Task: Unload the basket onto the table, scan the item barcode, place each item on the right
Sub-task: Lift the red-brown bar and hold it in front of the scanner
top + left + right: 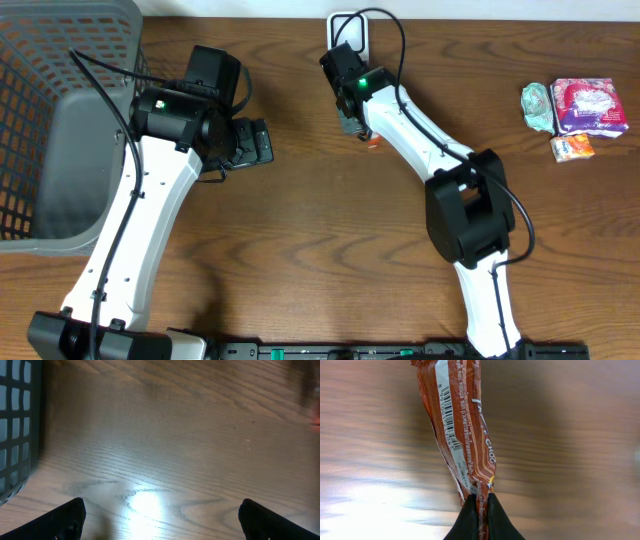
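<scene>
The right gripper (480, 502) is clenched on the end of an orange-red wrapper (465, 430), which stretches away from the fingertips above the wooden surface (300, 230). The right wrist view shows its barcode (449, 417) on a white strip along the wrapper, facing the camera. From overhead only a small orange bit of the wrapper shows beside the gripper, which sits near a white device (350, 30) at the far edge. The left gripper (162, 505) is released, its fingers (65, 520) spread wide over bare wood and holding nothing, just beside a grey basket (60, 60). Three small packets (572, 147) lie close together on the right.
</scene>
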Tool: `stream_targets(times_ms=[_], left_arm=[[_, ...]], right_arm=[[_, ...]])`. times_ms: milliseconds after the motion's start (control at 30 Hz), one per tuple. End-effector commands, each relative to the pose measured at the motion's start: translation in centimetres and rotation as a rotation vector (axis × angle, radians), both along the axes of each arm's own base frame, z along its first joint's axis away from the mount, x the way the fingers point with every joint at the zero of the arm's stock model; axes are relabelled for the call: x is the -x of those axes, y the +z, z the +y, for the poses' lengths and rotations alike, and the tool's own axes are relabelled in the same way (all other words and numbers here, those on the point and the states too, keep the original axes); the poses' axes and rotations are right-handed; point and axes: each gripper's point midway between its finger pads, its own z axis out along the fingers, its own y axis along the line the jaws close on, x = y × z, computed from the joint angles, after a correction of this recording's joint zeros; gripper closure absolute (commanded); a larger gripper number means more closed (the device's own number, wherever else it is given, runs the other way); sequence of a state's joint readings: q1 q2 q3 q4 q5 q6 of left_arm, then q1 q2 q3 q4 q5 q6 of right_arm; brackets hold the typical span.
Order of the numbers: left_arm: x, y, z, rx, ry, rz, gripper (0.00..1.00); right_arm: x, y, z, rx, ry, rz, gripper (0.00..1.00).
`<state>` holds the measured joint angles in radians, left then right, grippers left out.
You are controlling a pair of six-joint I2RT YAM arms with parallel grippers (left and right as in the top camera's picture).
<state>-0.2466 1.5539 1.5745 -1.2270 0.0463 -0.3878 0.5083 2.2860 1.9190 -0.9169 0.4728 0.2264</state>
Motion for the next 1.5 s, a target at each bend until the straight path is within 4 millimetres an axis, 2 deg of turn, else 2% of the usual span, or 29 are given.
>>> stream_targets(times_ms=[0,100,267,333,500,600,667,700,733,800,833,967,1033,1067,1233,1333,1467], left_arm=[[0.1,-0.4,0.2,-0.015,-0.007,0.011,0.02],[0.1,-0.4,0.2,-0.015,-0.007,0.011,0.02],[0.1,-0.4,0.2,-0.015,-0.007,0.011,0.02],[0.1,-0.4,0.2,-0.015,-0.007,0.011,0.02],[0.1,-0.4,0.2,-0.015,-0.007,0.011,0.02],[0.1,-0.4,0.2,-0.015,-0.007,0.011,0.02],[0.1,-0.4,0.2,-0.015,-0.007,0.011,0.02],[0.1,-0.4,0.2,-0.015,-0.007,0.011,0.02],[0.1,-0.4,0.2,-0.015,-0.007,0.011,0.02],[0.1,-0.4,0.2,-0.015,-0.007,0.011,0.02],[0.1,-0.4,0.2,-0.015,-0.007,0.011,0.02],[0.1,-0.4,0.2,-0.015,-0.007,0.011,0.02],[0.1,-0.4,0.2,-0.015,-0.007,0.011,0.02],[0.1,-0.4,0.2,-0.015,-0.007,0.011,0.02],[0.1,-0.4,0.2,-0.015,-0.007,0.011,0.02],[0.1,-0.4,0.2,-0.015,-0.007,0.011,0.02],[0.1,-0.4,0.2,-0.015,-0.007,0.011,0.02]], right_arm=[[-0.6,6.4,-6.6,0.446,-0.139,-0.215,0.99],[0.1,4.6,-8.0,0.495,-0.184,-0.193,0.99],[1.5,0.6,-8.3,0.495,-0.208,-0.151,0.99],[2.4,-2.4,-7.4,0.459,-0.180,-0.102,0.99],[3.6,-4.8,-5.1,0.400,-0.131,-0.069,0.97],[4.6,-6.3,-1.6,0.242,-0.084,0.004,0.89],[4.9,-6.5,0.1,0.158,-0.064,0.043,0.84],[4.9,-6.2,0.9,0.119,-0.057,0.054,0.75],[4.6,-4.9,2.3,0.039,-0.048,0.060,0.63],[3.8,-2.7,3.0,-0.026,-0.051,0.048,0.43],[3.4,-1.3,3.2,-0.062,-0.054,0.040,0.29],[1.7,3.4,2.3,-0.156,-0.060,0.011,0.28],[0.9,4.7,0.9,-0.205,-0.057,0.021,0.28],[0.8,4.7,0.4,-0.234,-0.042,0.042,0.28],[1.3,2.4,-1.7,-0.434,0.027,0.226,0.38],[1.8,0.6,-3.2,-0.510,0.001,0.286,0.44],[2.4,-2.0,-3.8,-0.561,0.003,0.315,0.41]])
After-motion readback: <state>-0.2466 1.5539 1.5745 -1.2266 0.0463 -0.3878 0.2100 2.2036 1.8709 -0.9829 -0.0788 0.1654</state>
